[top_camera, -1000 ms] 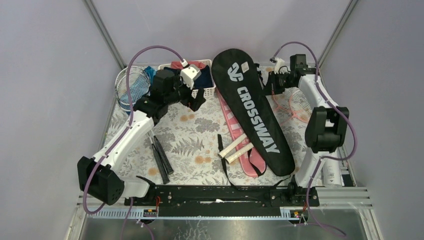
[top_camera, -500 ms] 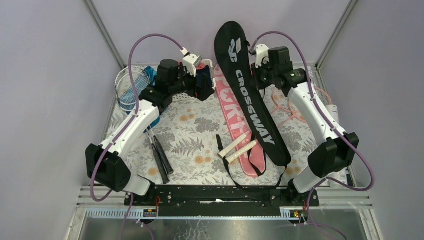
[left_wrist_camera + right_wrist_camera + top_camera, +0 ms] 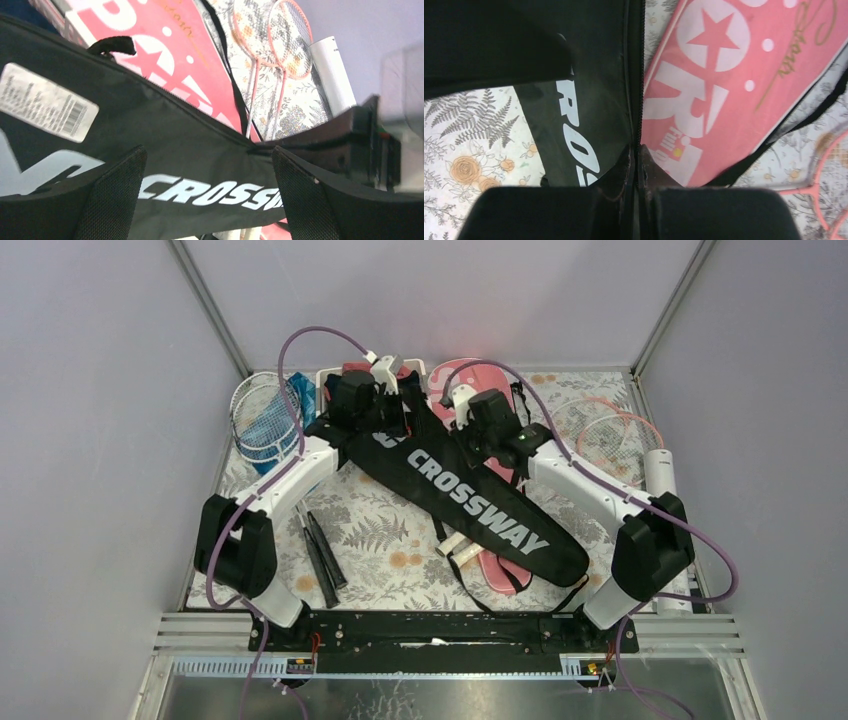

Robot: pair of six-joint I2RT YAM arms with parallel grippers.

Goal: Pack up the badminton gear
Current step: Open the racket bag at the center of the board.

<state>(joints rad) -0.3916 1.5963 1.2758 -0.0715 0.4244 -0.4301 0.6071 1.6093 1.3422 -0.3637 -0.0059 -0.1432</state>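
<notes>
Black racket-shaped "CROSSWAY" bag (image 3: 470,508) lies slanted across the floral tablecloth (image 3: 380,530), wide end far left, narrow end near right. It mostly covers the pink racket-shaped "SPORT" bag (image 3: 450,373), which shows at the far edge and again by the near end. Loose gear sits around them: pink-framed rackets (image 3: 600,435) far right, blue-strung rackets (image 3: 262,420) far left, long white shuttlecock tube (image 3: 660,475) at the right edge. Right gripper (image 3: 636,150) is pressed together, pinching the black bag's zip seam. Left gripper (image 3: 206,152) is spread wide over the bag's wide end; contact can't be confirmed. Looks like you're setting up to unzip the black bag. Bring the left fingers down on the fabric just beside the zip, close firmly, and hold that side taut while the right pulls along the seam, not upward. Can't tell whether the right has the zip pull or only fabric. Check that before dragging, or the whole bag may slide.
</notes>
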